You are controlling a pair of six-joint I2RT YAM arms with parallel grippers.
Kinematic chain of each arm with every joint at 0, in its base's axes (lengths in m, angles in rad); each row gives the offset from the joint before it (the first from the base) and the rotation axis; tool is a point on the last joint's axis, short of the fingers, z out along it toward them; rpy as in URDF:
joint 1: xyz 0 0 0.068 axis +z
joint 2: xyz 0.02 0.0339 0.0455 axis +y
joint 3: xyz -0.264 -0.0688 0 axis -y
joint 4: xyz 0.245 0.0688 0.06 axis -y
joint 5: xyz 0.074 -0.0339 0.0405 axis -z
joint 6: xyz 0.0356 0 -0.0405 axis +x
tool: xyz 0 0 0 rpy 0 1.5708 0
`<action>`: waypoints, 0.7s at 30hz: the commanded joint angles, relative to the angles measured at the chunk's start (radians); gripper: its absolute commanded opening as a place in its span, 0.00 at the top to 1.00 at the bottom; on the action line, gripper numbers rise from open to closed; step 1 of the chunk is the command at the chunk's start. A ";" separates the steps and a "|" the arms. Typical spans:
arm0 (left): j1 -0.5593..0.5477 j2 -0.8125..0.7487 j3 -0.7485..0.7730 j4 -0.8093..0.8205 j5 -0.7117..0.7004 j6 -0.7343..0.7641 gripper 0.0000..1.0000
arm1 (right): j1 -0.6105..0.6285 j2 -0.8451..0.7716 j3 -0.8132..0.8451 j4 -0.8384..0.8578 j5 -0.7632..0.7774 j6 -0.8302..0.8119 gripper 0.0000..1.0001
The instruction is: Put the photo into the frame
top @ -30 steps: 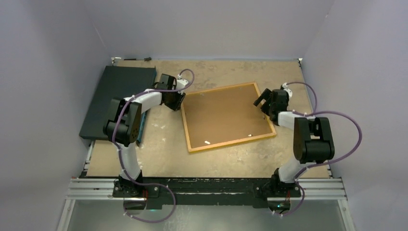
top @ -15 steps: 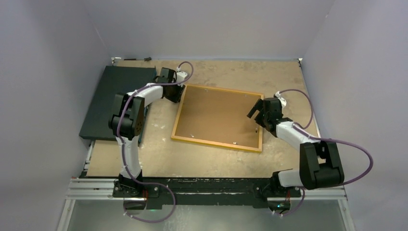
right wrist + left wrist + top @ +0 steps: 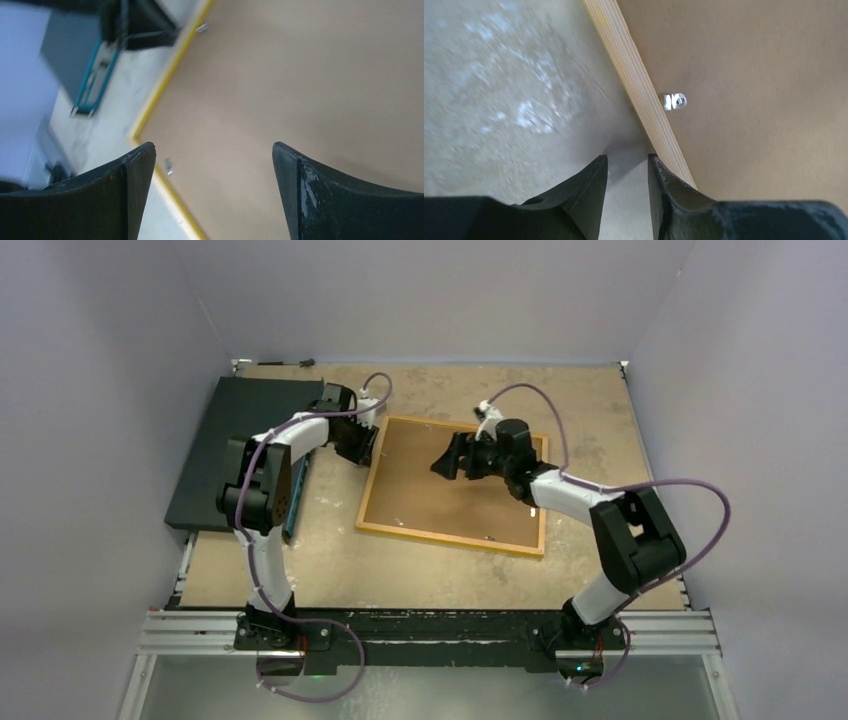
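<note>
Frame (image 3: 450, 539) lies back-up on the table (image 3: 450, 590); right claw (image 3: 212, 145) hangs wide open over it, left claw (image 3: 626, 157) sits at its left edge, grip unclear.

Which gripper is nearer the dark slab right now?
Left. The left gripper sits at the left edge of the frame, just beside the right edge of the dark slab. The right gripper hovers over the frame's brown back, farther right.

The frame (image 3: 640, 90) is pale grained wood around a matt brown backing board (image 3: 764, 100).
</note>
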 commanded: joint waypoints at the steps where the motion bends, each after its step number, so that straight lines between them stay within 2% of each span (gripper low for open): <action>1: 0.005 -0.106 -0.039 -0.125 0.123 0.039 0.64 | 0.086 0.093 0.093 0.074 -0.343 -0.124 0.12; 7: 0.011 -0.195 -0.110 -0.189 0.188 0.091 0.61 | 0.188 0.221 0.209 -0.021 -0.459 -0.239 0.14; 11: 0.011 -0.225 -0.178 -0.158 0.197 0.096 0.62 | 0.233 0.267 0.223 -0.033 -0.500 -0.255 0.17; 21: 0.011 -0.227 -0.242 -0.122 0.165 0.097 0.64 | 0.303 0.312 0.219 -0.141 -0.464 -0.316 0.19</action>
